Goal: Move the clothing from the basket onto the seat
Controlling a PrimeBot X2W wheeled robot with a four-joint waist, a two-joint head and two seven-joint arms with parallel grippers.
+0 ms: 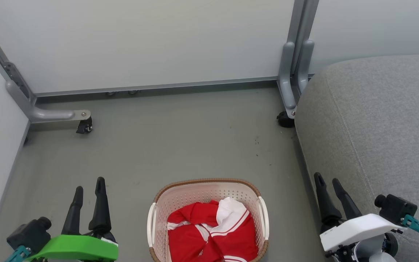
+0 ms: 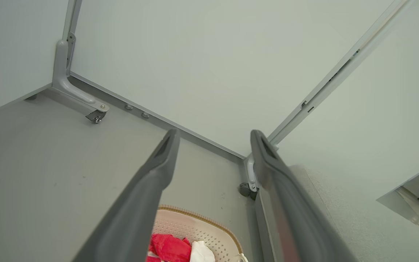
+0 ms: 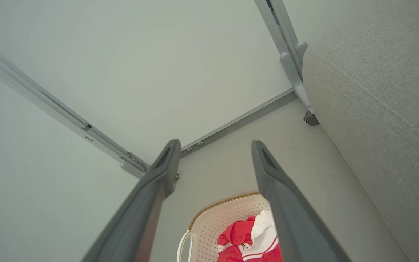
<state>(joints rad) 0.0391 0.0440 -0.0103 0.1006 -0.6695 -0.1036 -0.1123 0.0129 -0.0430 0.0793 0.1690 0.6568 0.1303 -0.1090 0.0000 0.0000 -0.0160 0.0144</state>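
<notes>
While basket (image 1: 206, 181) sits near seat (image 1: 376, 120) (edges apart), floor (image 1: 180, 138) spreads beyond.

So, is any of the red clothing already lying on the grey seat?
No: in the head view the red clothing lies inside the basket, which stands on the floor beside the seat.

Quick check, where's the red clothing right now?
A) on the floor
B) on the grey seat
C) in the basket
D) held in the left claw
C: the red clothing lies bunched inside the basket, which stands on the floor beside the seat. The left claw and right claw are both open and hold nothing.
</notes>
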